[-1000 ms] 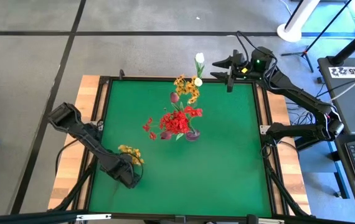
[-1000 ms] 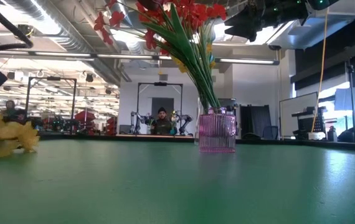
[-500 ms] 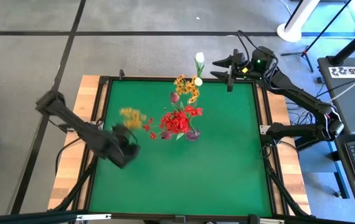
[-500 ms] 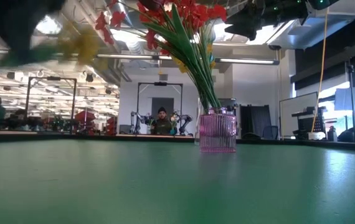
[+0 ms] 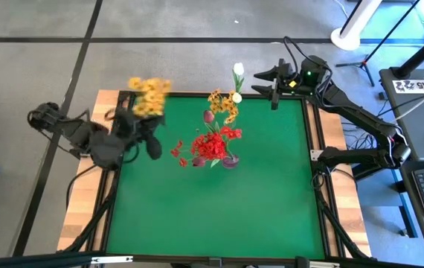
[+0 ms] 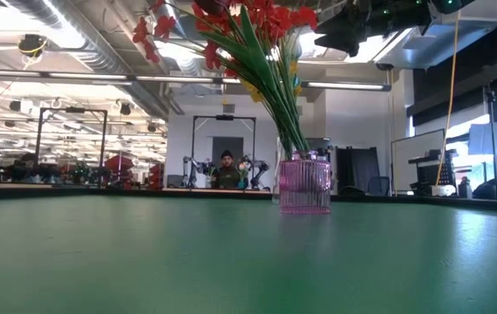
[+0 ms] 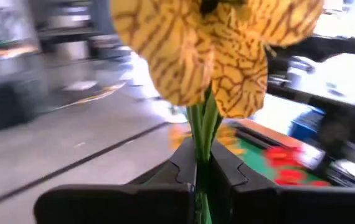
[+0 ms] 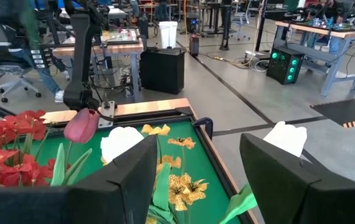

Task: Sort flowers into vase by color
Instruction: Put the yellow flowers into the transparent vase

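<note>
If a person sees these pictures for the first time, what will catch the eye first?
Most striking is the yellow-orange flower gripped by its stem in the left gripper, raised above the table's far left corner. Next comes the pink vase near the middle of the green table, full of red flowers. The right gripper waits at the far right corner.

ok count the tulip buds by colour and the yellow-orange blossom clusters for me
white tulip buds: 2
dark red tulip buds: 2
yellow-orange blossom clusters: 2 (one in the pink ribbed glass vase, one in the left pincer)
total: 6
</note>
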Controlling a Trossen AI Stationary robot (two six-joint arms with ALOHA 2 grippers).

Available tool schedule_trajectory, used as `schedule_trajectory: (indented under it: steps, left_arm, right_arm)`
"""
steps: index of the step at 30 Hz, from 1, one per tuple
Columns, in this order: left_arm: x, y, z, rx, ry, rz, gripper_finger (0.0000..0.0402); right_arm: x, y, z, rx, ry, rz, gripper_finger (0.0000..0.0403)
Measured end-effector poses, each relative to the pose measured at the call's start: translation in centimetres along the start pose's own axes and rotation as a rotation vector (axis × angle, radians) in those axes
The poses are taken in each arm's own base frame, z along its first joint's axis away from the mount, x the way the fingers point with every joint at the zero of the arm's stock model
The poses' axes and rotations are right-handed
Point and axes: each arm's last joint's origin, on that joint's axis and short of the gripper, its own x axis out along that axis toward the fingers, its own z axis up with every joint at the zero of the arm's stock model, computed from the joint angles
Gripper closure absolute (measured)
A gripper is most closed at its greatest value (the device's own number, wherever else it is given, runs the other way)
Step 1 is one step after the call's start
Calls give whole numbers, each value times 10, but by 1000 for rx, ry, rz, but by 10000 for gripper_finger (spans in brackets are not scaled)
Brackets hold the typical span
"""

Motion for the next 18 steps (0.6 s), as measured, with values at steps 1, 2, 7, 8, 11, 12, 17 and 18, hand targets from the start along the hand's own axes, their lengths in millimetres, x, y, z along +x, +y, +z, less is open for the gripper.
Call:
schedule_trajectory:
  steps: [1,2,7,8,11,12,17,18]
  left_arm:
    - [8,-3,7,32,5,-61,397]
    - [16,-7,15,49,-6,-154,397]
    - [52,-7,49,115,-255,-403,397]
    - [58,-1,54,126,-299,-396,397]
    - [80,20,67,130,-396,-401,397]
    - [91,26,67,129,-406,-422,397]
    - [154,61,59,91,-348,-450,397]
    - [167,69,56,77,-329,-445,398]
  right_arm:
    - [0,0,0,0,-1,0,173]
    - [0,0,0,-1,-1,0,173]
    - [0,0,0,-1,-1,0,173]
    - [0,0,0,1,1,1,173]
    - [0,1,0,2,1,14,173]
    - [0,1,0,-1,-5,18,173]
    - [0,1,3,-16,-28,23,173]
    - [0,1,3,-16,-28,24,173]
